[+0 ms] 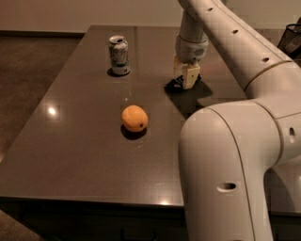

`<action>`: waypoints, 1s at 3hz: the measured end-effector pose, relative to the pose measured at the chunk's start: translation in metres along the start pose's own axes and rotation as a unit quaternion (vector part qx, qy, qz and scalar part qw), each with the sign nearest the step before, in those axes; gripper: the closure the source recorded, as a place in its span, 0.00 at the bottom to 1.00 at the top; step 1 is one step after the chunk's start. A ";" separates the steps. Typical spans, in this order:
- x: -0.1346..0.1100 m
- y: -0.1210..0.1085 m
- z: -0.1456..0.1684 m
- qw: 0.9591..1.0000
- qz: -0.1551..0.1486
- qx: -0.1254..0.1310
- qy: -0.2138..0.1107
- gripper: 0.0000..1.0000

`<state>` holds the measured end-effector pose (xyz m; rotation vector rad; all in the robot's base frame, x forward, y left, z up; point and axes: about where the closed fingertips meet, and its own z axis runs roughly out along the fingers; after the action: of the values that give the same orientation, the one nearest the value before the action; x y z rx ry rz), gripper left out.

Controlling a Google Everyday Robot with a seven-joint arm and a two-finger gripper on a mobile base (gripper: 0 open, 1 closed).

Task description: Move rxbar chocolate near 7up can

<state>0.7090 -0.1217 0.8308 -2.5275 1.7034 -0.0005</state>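
A dark, glossy table fills most of the view, with pinpoint light reflections on its top. Brown floor lies to its left and a pale wall runs behind. The white arm bulks in the right foreground, hiding the table's right side, and reaches back to the far middle. There the gripper points down, right over the rxbar. Much of the dark rxbar shows, lying in shadow. Whether the gripper grips it or not cannot be told. The can stands upright at the far left, well apart from the rxbar. An orange sits nearer, mid-table, between neither. A dark mesh object is cut off at the upper right edge.
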 end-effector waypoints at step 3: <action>0.002 0.002 -0.003 1.000 0.004 -0.001 0.001 0.67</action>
<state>0.7080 -0.1248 0.8340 -2.5234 1.7139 -0.0028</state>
